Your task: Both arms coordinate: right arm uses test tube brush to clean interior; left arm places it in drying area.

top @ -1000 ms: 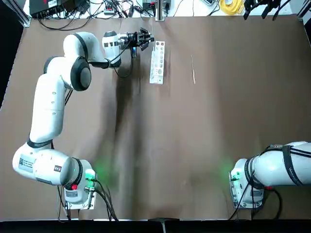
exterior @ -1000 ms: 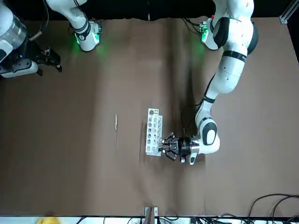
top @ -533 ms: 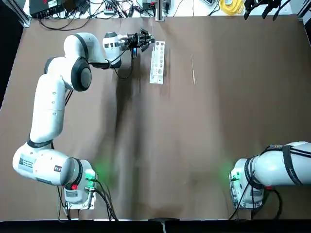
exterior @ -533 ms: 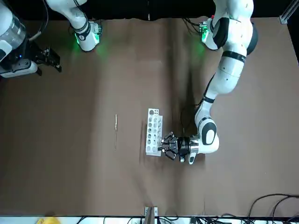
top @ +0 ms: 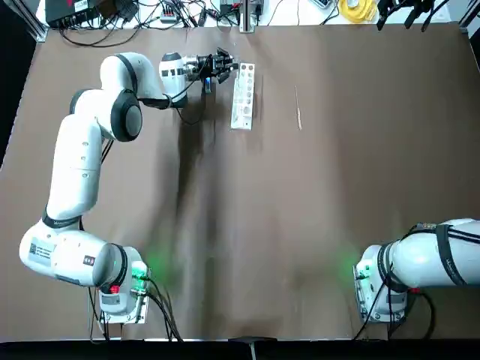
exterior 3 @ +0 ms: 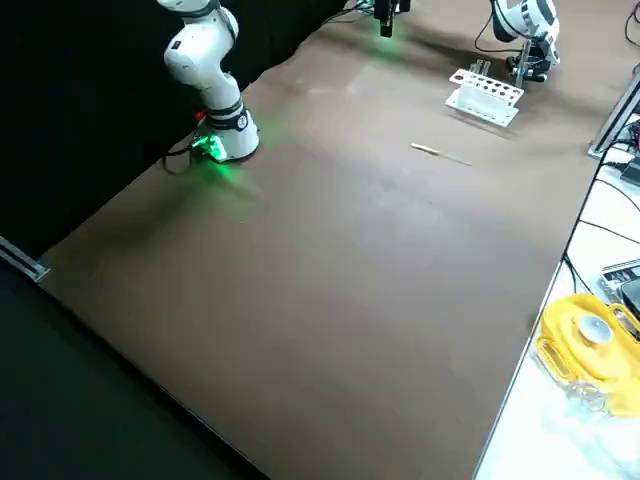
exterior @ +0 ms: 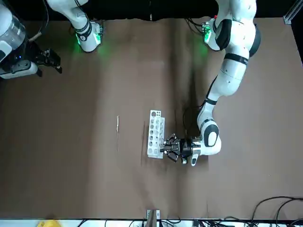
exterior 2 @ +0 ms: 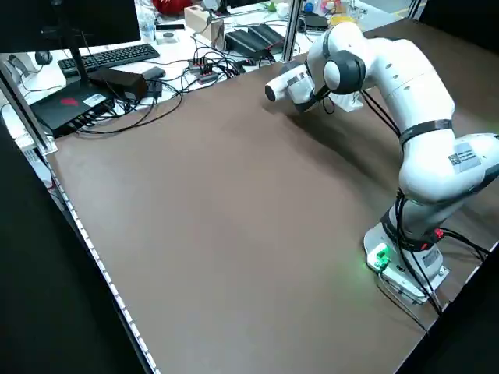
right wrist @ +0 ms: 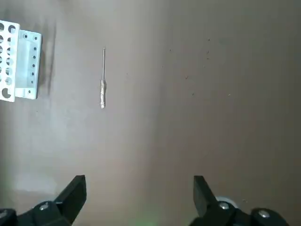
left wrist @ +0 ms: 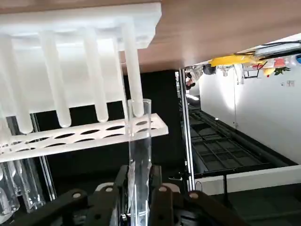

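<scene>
The white test tube rack stands at the far side of the brown table, its long axis running from the robot toward the far edge; in the left wrist view its upper plate shows rows of round holes, with a few clear tubes hanging in it at one side, though how many I cannot tell; the left arm reaches across to it, and the left gripper sits just beside the rack's left flank near its far end, fingers clamped on a clear glass test tube; the tube's long axis runs straight out from between the fingers toward the rack, its open end at the edge of the upper plate; whether it touches the plate I cannot tell; the test tube brush lies flat on the table to the right of the rack, well apart from it and roughly parallel to its long side; the right arm is parked at the near right corner, and the right gripper hangs high over the table with its fingers spread wide, holding nothing.
</scene>
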Motion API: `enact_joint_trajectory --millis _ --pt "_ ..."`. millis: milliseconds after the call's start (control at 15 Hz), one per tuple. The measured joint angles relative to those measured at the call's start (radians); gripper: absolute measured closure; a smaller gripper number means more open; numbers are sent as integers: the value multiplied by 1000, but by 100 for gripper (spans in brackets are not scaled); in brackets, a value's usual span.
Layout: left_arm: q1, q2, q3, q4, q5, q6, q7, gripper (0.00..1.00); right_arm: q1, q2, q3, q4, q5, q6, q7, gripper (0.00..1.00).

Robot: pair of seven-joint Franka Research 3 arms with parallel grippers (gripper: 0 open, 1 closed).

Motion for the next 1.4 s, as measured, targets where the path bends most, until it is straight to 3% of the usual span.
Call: enact_joint_trajectory --millis 1400 --pt "0 31 1 2 0 0 54 74 0 0 0 0 0 0 0 0"
